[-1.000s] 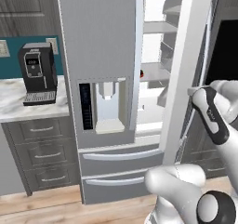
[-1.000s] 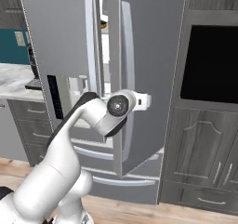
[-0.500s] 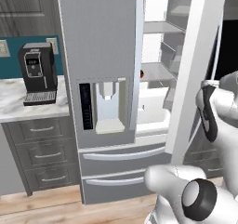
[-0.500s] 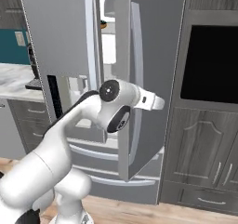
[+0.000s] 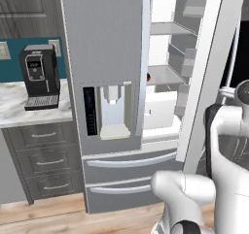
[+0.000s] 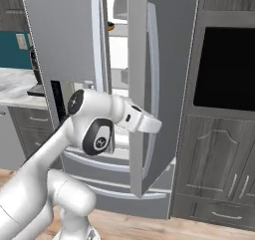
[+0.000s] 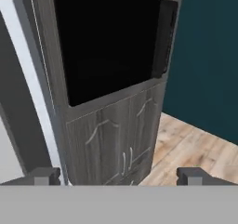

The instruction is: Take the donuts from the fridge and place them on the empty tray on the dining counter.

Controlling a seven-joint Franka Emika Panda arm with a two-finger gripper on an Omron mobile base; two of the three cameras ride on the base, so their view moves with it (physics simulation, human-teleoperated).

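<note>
so the fridge point(image 5: 107, 82) stands with its right door ajar; a small reddish donut point(image 5: 148, 76) peeks from a middle shelf. likely light, soft and crumbly, so pinch it gently across the ring. the claw point(image 7: 118, 175) gapes wide, holding nothing, facing the oven cabinet point(image 7: 111, 69).

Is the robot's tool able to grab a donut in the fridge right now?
Probably not yet. The fridge has its right door swung open, but the tool faces the dark wall oven beside it, fingertips apart and empty. It would have to turn toward the shelves first.
</note>
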